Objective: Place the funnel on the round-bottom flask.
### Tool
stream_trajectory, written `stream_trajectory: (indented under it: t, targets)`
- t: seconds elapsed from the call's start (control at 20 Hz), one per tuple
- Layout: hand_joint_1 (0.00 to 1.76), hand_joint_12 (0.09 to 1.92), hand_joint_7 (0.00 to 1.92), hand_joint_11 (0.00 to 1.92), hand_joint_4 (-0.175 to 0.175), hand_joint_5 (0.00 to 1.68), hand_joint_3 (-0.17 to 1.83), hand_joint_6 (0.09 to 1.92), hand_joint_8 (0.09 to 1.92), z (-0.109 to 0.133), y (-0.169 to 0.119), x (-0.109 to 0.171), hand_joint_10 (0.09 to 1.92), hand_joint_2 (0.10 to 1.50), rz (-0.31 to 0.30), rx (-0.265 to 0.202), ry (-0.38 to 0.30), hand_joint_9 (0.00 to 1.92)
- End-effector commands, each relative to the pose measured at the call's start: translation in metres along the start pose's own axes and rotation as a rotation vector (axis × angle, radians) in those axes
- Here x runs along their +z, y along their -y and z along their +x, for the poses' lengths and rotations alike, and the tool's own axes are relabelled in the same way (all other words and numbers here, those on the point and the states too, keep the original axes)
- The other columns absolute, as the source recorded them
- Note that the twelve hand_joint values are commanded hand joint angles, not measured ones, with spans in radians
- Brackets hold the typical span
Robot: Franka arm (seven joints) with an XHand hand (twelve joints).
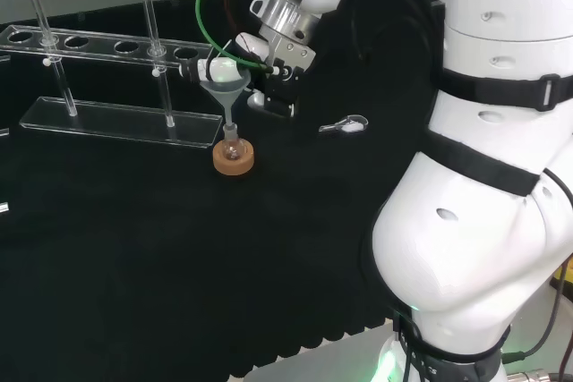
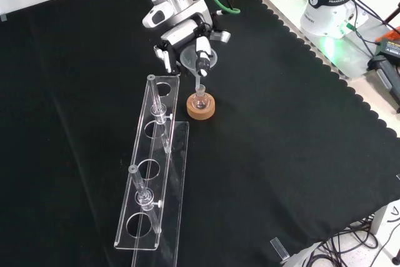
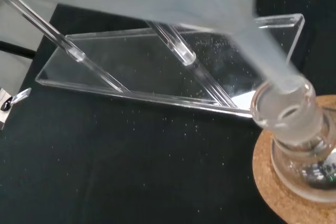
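Now robot hand [image 2: 187, 35] pinching clear conical funnel [image 2: 197, 60], stem in glass flask [image 2: 200, 100] neck.

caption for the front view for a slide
The hand holds a funnel with its stem entering the round-bottom flask on a cork ring.

1. The flask [image 1: 233, 145] sits on a cork ring [image 1: 233, 159] near the middle of the cloth in the head view.
2. The funnel [image 1: 225, 87] stands directly above the flask, its stem reaching down into the flask's neck.
3. The hand [image 1: 269, 60] is at about one o'clock from the flask, its fingers curled round the funnel's rim.
4. The rack [image 1: 116, 121] lies at nine o'clock from the flask, its end just beside the ring.
5. A small clip [image 1: 345, 126] lies at three o'clock, well apart.
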State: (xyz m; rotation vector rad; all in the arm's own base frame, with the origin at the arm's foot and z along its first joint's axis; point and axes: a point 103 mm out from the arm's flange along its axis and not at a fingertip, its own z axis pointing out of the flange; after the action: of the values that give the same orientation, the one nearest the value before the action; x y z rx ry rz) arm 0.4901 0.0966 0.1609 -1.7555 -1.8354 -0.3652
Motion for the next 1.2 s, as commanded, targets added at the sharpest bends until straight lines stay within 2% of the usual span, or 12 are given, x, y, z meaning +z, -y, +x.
stream_trajectory:
  t: [0.05, 0.45, 0.75, 1.2]
  targets:
    - [1.09, 1.25, 1.92, 1.92, 0.175, 1.50, 0.85, 1.36, 1.15, -0.003, 0.000, 0.002, 1.36, 0.68, 0.009, 0.006, -0.008, 1.92]
    - [1.09, 1.25, 1.92, 1.92, 0.175, 1.49, 0.85, 1.36, 1.15, -0.005, 0.003, -0.002, 1.36, 0.68, 0.005, -0.008, -0.017, 1.92]
    - [1.09, 1.25, 1.92, 1.92, 0.175, 1.49, 0.86, 1.36, 1.15, 0.011, 0.004, -0.011, 1.36, 0.68, -0.013, -0.029, -0.007, 1.92]
    - [1.09, 1.25, 1.92, 1.92, 0.175, 1.49, 0.86, 1.37, 1.15, 0.016, 0.000, -0.002, 1.36, 0.68, -0.007, -0.046, -0.072, 1.92]
